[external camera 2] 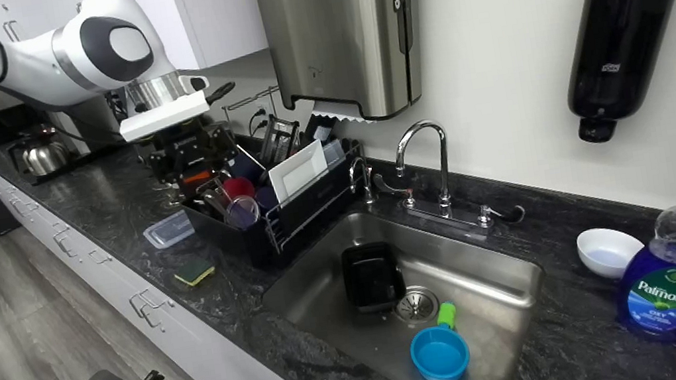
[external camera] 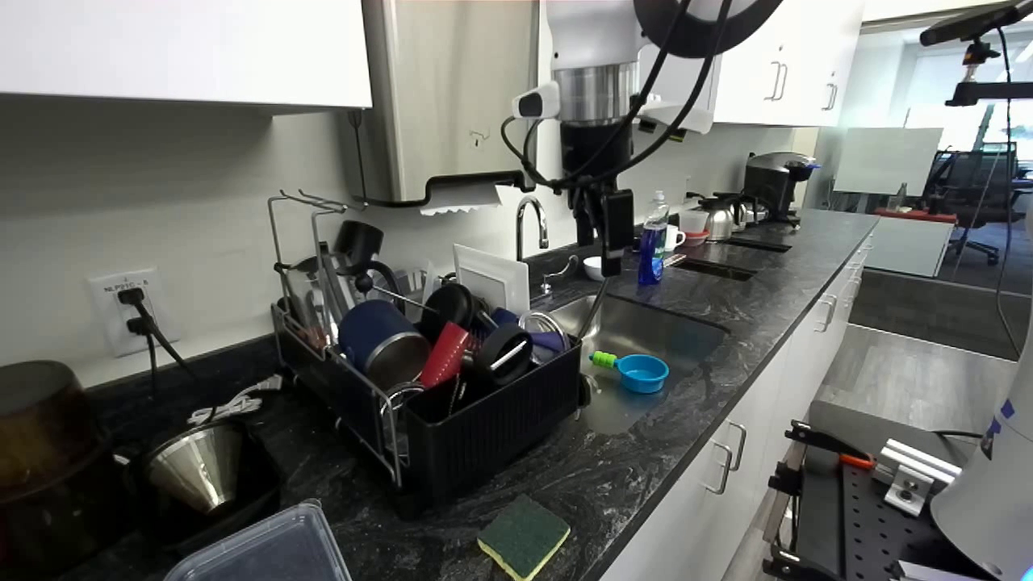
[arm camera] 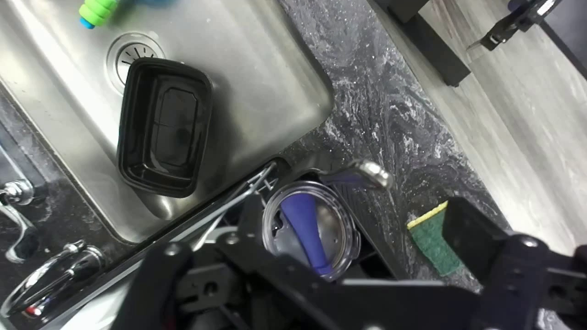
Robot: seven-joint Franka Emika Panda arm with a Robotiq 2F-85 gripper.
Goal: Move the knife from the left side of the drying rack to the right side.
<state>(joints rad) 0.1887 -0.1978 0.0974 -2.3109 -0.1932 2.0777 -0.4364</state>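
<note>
Hanging above one corner of the drying rack (external camera: 492,436), the single gripper (arm camera: 360,224) has its two fingers (arm camera: 474,243) spread wide. One knife (arm camera: 351,178) stands tilted in that corner, the one nearest the sink (arm camera: 261,78) and the front edge of the worktop (arm camera: 380,110), its upper end showing between the fingers in the wrist view. The rack also carries one white plate (external camera 2: 292,175) along its sink edge and one red cup (external camera: 445,355). One sponge (external camera: 524,532) lies near the worktop's front edge; the sink holds one black tub (arm camera: 172,128) and one blue scoop (external camera 2: 440,354).
</note>
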